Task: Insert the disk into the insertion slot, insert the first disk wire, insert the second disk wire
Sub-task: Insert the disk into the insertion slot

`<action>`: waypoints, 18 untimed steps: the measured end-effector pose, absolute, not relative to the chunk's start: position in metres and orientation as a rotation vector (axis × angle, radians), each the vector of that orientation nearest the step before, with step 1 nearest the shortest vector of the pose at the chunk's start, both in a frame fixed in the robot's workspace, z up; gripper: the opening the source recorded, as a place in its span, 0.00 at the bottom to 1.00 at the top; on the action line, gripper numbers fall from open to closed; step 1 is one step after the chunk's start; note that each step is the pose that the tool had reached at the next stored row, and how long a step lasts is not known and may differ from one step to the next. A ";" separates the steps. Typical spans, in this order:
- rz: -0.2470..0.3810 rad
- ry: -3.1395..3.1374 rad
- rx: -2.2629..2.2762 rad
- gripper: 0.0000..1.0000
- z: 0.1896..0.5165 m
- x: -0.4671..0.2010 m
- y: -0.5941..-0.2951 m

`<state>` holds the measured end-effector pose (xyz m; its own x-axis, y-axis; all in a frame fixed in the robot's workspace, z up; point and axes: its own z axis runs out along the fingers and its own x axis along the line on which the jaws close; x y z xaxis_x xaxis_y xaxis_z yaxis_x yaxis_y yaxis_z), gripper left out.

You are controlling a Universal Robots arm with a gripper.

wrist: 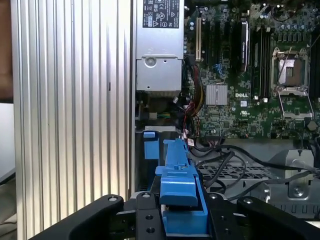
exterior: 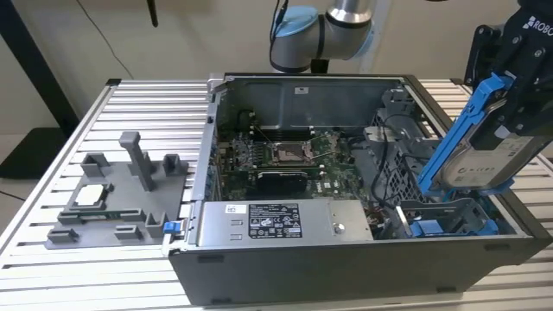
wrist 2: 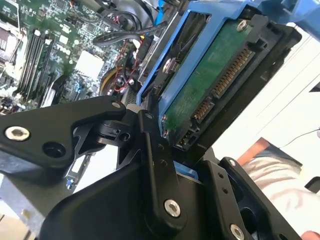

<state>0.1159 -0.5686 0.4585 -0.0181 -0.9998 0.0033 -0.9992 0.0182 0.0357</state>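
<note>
The disk (exterior: 480,162) hangs tilted at about 3 o'clock in the exterior view, with the handle of its blue carrier pointing up toward 12 o'clock. The tool (exterior: 509,126) is closed on it, and its fingers (wrist: 145,220) press the two sides of the carrier. The insertion slot (exterior: 445,210) is just under the low end of the disk, at 4 o'clock from the motherboard (exterior: 285,155). The open computer case (exterior: 346,265) stands on the slatted counter (exterior: 129,94).

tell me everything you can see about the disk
The disk is a flat silver drive with a white label, framed by a bright blue plastic carrier with a long handle. Its underside shows a green circuit board and edge connectors. It stands steeply tilted over the insertion slot, not yet in, clamped between the black fingers of the gripper.
</note>
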 end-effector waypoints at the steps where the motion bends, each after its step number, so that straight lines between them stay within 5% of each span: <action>1: -0.036 -2.222 2.182 0.00 0.459 0.116 -0.569; 18: -0.040 -2.220 2.180 0.00 0.434 0.116 -0.569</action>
<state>0.1156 -0.5690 0.4344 -0.0181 -0.9998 0.0034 -0.9991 0.0183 0.0390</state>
